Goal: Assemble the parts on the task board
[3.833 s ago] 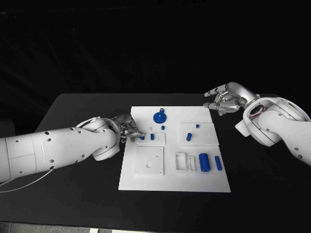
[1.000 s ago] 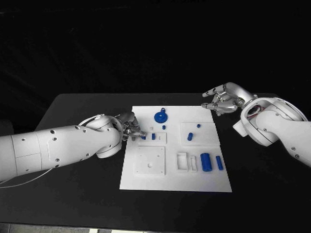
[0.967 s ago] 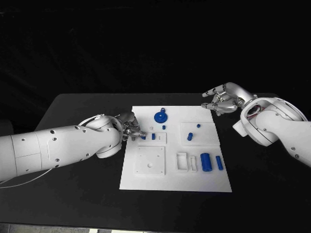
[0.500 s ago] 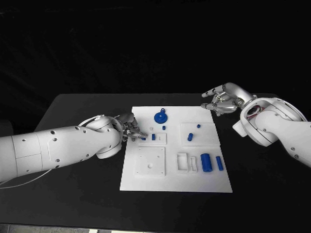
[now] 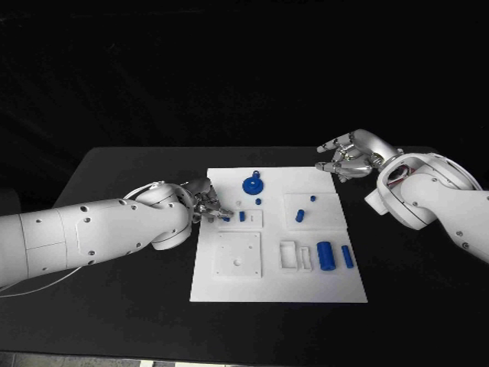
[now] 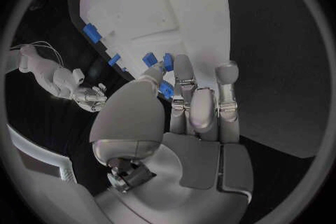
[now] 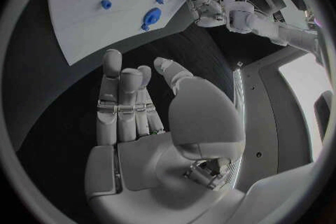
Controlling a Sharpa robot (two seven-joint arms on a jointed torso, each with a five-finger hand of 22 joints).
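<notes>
Task board (image 5: pixel 277 287) mid-counter (image 5: pixel 124 172): near, at 4 o'clock, two blue cylinders (image 5: pixel 326 255) lie long axis near-far beside white slot frames; mid-board small blue pegs (image 5: pixel 241 216), left hand (image 5: pixel 206 203) pinching one at 9; far, blue round part (image 5: pixel 251 184); right hand (image 5: pixel 349 158) at 1, off-board, fingers loosely curled, holding nothing.

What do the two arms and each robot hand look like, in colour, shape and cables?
Both arms are glossy white with rounded shells and small dark screw holes. The left robot hand and right robot hand are silver metal with many segmented fingers. A thin pale cable hangs under the left arm.
</notes>
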